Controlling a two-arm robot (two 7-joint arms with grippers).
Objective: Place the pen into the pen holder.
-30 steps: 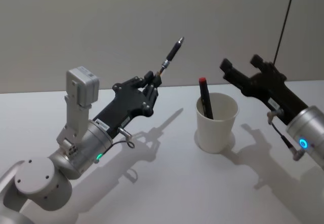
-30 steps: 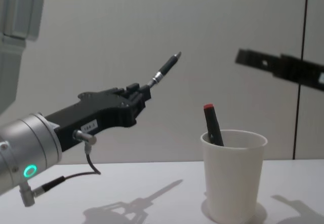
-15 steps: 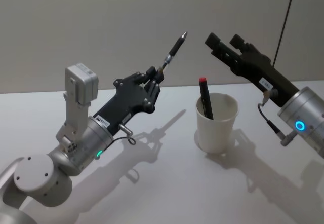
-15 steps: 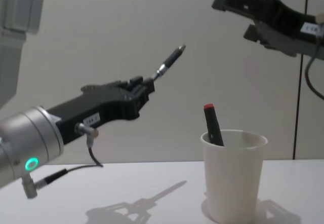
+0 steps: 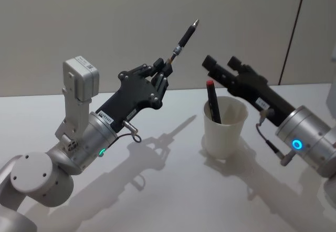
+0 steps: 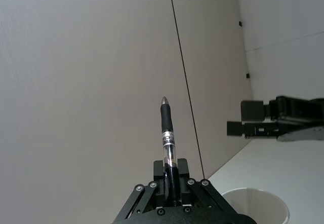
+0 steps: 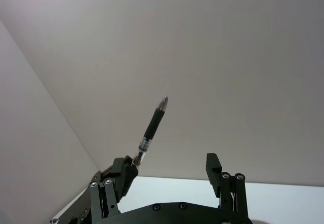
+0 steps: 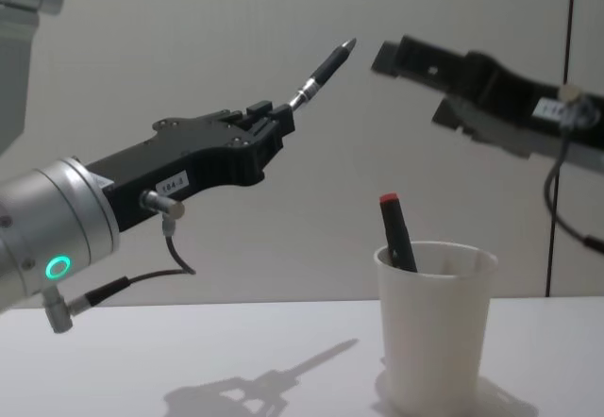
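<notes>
Likely handover step: left pincer [image 5: 164, 70] clamped on pen [image 5: 184, 37], tip up, above table [image 5: 173, 190]. Right pincer [image 5: 220, 63], jaws apart, above pen holder [image 5: 223, 132]. Next move needs alignment onto the barrel.

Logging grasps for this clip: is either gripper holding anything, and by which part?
The left gripper holds the pen by its clear rear end, tip pointing up. The right gripper is open, holding nothing.

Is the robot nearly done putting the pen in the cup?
Not yet. A red-capped pen stands in the pen holder. The left gripper holds the black pen high, left of it; the right gripper hangs open nearby. The pen has yet to go in.
</notes>
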